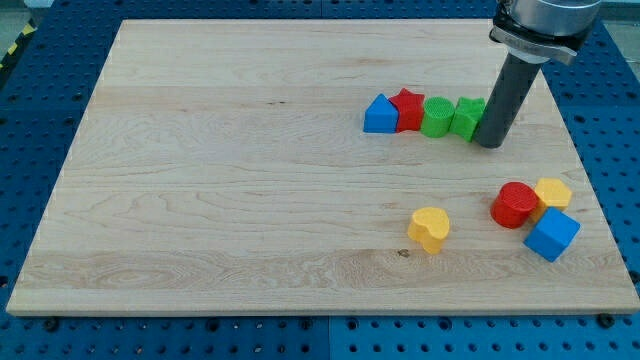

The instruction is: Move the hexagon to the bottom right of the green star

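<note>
The yellow hexagon [552,192] lies near the view's right edge, touching a red cylinder [514,204] on its left and a blue cube [551,235] below it. What looks like the green star [466,117] is the right end of a row in the upper right. My tip [490,144] stands right against that green block's right side, well above the hexagon.
The row runs from left to right: blue triangle [380,115], red star [407,108], round green block [436,116], then the green star. A yellow heart [430,228] lies alone at lower centre-right. The wooden board's right edge [590,190] is close to the hexagon.
</note>
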### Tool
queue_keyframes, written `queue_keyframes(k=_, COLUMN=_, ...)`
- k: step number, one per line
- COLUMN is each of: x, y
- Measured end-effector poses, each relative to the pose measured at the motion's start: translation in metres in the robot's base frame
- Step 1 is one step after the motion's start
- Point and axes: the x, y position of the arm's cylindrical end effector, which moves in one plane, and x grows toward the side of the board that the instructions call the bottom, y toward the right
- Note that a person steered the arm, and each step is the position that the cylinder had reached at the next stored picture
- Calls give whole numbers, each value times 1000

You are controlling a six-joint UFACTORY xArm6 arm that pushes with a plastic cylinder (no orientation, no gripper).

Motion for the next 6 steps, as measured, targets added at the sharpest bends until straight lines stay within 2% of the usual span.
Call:
queue_keyframes(k=2, x=11, y=0)
queue_keyframes(k=3, x=2, y=40)
queue_keyframes(k=4, x=23, y=101)
queue_keyframes(k=5, x=87, y=127)
queue_keyframes(k=6, x=136, y=116)
